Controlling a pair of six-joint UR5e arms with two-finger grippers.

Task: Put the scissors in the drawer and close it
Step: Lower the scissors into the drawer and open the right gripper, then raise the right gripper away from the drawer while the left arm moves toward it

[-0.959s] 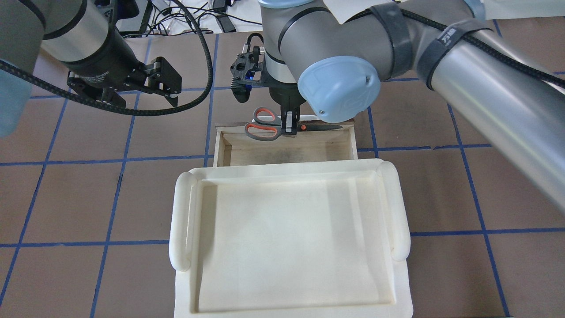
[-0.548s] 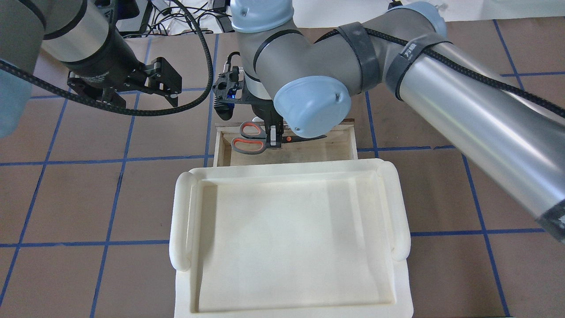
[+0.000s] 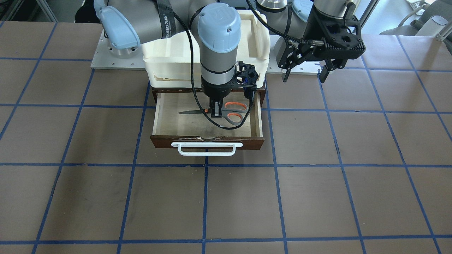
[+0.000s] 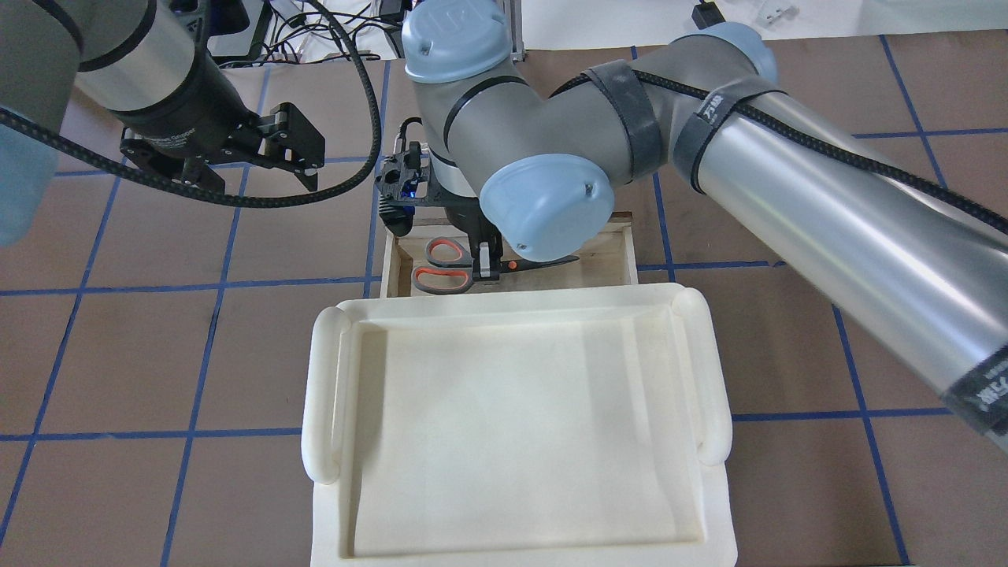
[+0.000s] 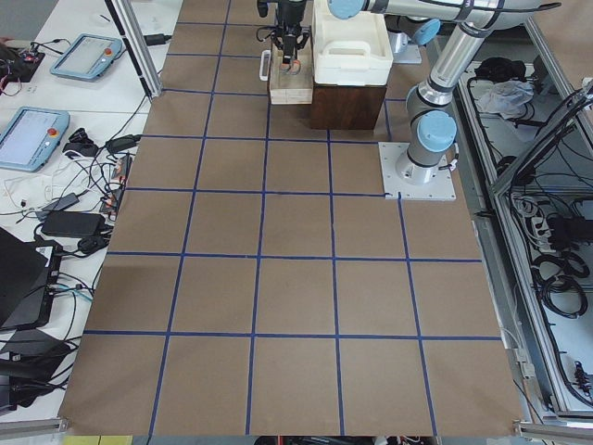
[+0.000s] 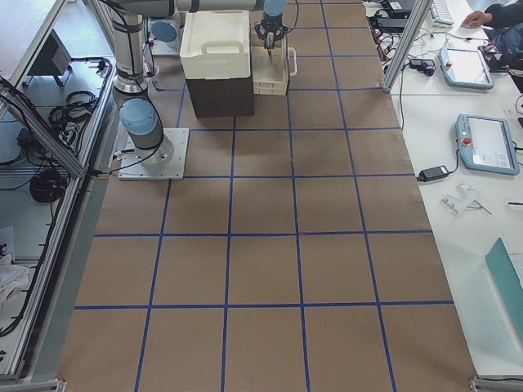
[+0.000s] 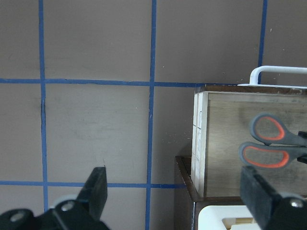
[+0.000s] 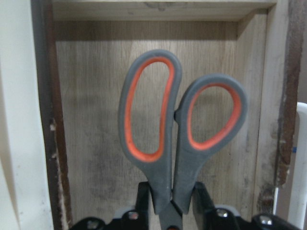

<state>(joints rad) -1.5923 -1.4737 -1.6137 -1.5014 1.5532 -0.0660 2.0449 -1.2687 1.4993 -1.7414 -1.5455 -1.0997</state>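
The scissors (image 3: 231, 110), with grey-and-orange handles, are held flat inside the open drawer (image 3: 162, 116). My right gripper (image 3: 215, 113) is shut on them near the pivot. They also show in the overhead view (image 4: 441, 266), the left wrist view (image 7: 271, 143) and the right wrist view (image 8: 177, 129). The blades point toward the robot's right. The drawer's white bar handle (image 3: 206, 149) faces away from the robot. My left gripper (image 3: 303, 76) is open and empty, hovering over the table to the left of the drawer (image 4: 622, 252). I cannot tell whether the scissors touch the drawer floor.
A white plastic tray (image 4: 327, 394) sits on top of the dark cabinet (image 5: 347, 107) that holds the drawer. The brown table has a blue tape grid (image 3: 206, 197). Tablets and cables (image 5: 56, 120) lie on the side benches.
My right gripper has carried the scissors from the drawer's far edge toward the robot and down into the drawer, shifting slightly left. The left arm has not moved.
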